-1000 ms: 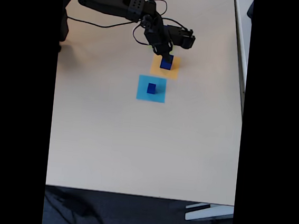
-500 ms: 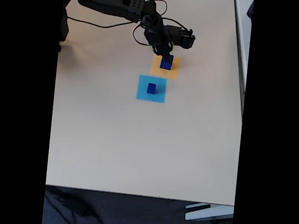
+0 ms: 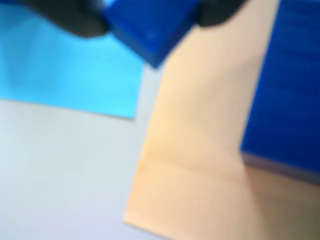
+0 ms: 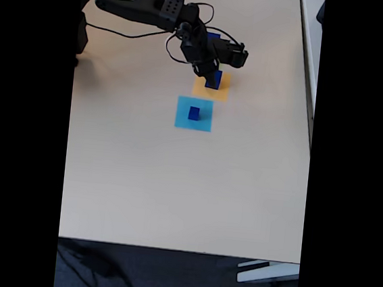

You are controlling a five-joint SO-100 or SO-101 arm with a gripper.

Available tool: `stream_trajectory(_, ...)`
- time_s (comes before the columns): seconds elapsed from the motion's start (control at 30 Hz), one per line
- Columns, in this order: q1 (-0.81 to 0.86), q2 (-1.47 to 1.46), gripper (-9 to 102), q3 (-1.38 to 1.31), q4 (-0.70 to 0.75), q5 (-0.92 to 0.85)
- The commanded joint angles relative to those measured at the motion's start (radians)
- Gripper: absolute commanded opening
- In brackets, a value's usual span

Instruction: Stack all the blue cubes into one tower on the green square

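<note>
Fixed view: gripper (image 4: 213,78) closed on a blue cube (image 4: 215,80) over the orange square (image 4: 211,88); another cube (image 4: 194,113) sits on the light-blue square (image 4: 193,121).

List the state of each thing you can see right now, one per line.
End effector: shut on a blue cube, above the orange square.
Held blue cube: gripped, tilted, off the surface.
Small blue cube: resting on the light-blue square.
Orange square: flat on the table.
</note>
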Motion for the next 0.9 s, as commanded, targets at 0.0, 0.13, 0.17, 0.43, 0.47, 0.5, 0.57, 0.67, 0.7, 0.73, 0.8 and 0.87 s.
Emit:
stream_trajectory(0.0,0.018,0.117,2,-0.041,0.005,-0.006)
stream_trajectory(0.13,0.044,0.135,2,-0.009,0.005,-0.011)
stream_trajectory(0.17,0.052,0.135,2,-0.006,0.005,-0.015)
stream_trajectory(0.43,0.115,0.173,2,0.129,-0.057,0.017)
stream_trajectory(0.47,0.123,0.178,2,0.155,-0.071,0.023)
stream_trajectory(0.5,0.13,0.183,2,0.181,-0.089,0.028)
stream_trajectory(0.57,0.144,0.189,2,0.215,-0.12,0.031)
stream_trajectory(0.67,0.158,0.187,2,0.219,-0.137,0.029)
stream_trajectory(0.7,0.163,0.187,2,0.219,-0.14,0.032)
stream_trajectory(0.73,0.166,0.186,2,0.218,-0.143,0.037)
stream_trajectory(0.8,0.17,0.184,2,0.216,-0.152,0.04)
stream_trajectory(0.87,0.173,0.181,2,0.212,-0.155,0.046)
